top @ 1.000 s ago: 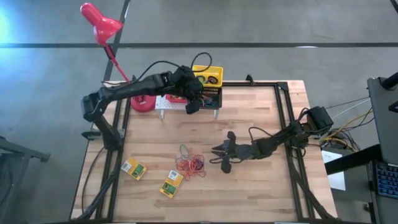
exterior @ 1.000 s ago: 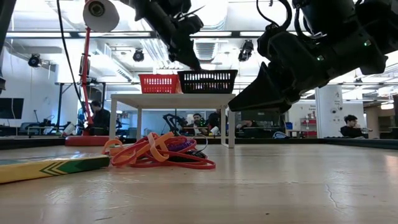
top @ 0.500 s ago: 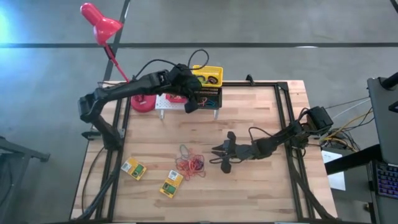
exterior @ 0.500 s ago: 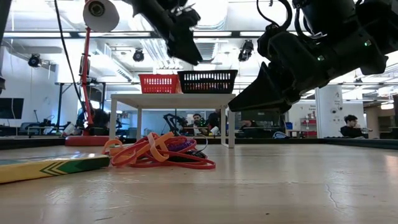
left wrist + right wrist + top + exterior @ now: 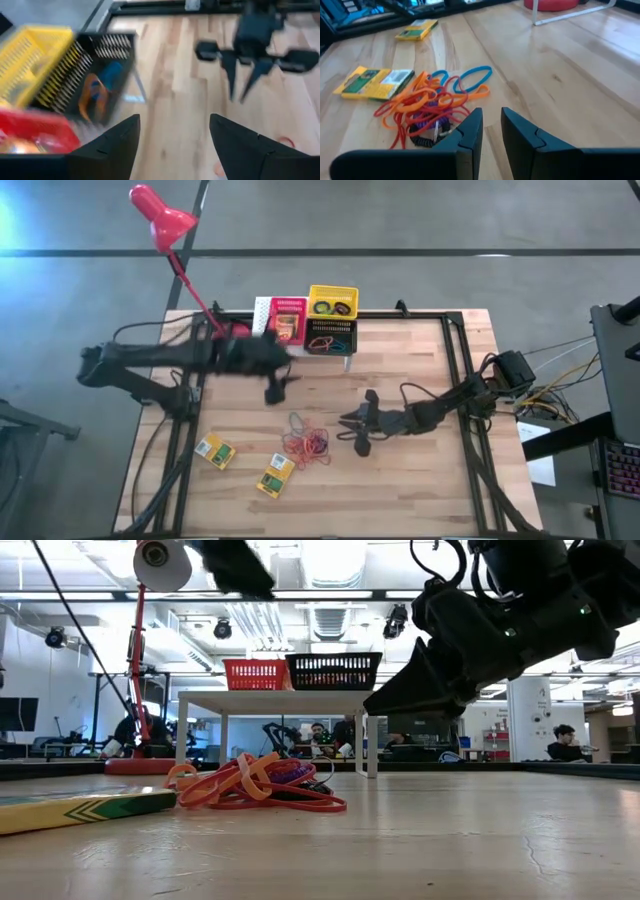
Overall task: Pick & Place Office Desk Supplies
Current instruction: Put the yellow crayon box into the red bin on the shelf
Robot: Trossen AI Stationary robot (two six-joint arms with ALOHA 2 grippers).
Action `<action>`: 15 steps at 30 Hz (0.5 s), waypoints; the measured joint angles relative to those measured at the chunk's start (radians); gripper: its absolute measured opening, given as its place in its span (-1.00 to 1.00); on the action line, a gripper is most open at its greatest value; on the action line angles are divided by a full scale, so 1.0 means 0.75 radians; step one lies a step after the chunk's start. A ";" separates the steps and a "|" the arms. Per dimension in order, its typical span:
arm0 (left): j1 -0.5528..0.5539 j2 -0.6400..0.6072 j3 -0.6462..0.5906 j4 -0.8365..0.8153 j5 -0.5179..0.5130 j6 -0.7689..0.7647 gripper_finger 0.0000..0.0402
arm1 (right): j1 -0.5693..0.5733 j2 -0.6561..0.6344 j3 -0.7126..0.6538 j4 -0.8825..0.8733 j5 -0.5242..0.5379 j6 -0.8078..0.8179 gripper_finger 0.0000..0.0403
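Note:
A tangle of orange-red rubber bands point(image 5: 305, 443) with blue and purple rings point(image 5: 430, 100) lies mid-table. Two flat yellow-and-green boxes point(image 5: 215, 450) point(image 5: 275, 476) lie near it toward the near left. Red point(image 5: 288, 320), yellow point(image 5: 332, 302) and black point(image 5: 330, 338) baskets stand on the white rack at the far edge. The black basket point(image 5: 107, 75) holds orange and blue pieces. My left gripper point(image 5: 273, 388) hangs open and empty above the table, in front of the rack. My right gripper point(image 5: 343, 427) rests low just right of the tangle, its fingers point(image 5: 470, 131) a narrow gap apart and empty.
A red desk lamp point(image 5: 160, 218) leans over the far left corner, its base point(image 5: 238, 330) beside the rack point(image 5: 275, 697). Black frame rails run along the table's left and right sides. Bare wood lies between the rack and the tangle. People sit in the room behind.
My left gripper has opened above the black basket, then drawn back quickly from the baskets toward the table's left and near side, staying high. The baskets, once covered by the arm, now show in full. My right gripper and the tangle have kept still.

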 joint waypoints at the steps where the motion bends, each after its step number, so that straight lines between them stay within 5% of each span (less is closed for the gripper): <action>1: -0.068 -0.027 -0.063 0.024 -0.079 -0.057 0.19 | -0.002 0.000 0.000 0.016 0.000 -0.004 -0.66; 6: -0.477 -0.055 -0.293 0.054 -0.520 -0.428 0.17 | -0.004 0.000 0.031 0.029 -0.007 -0.052 -0.65; 15: -1.038 0.054 -0.441 0.219 -0.686 -1.064 0.17 | -0.004 0.000 0.231 -0.055 -0.275 -0.124 -0.43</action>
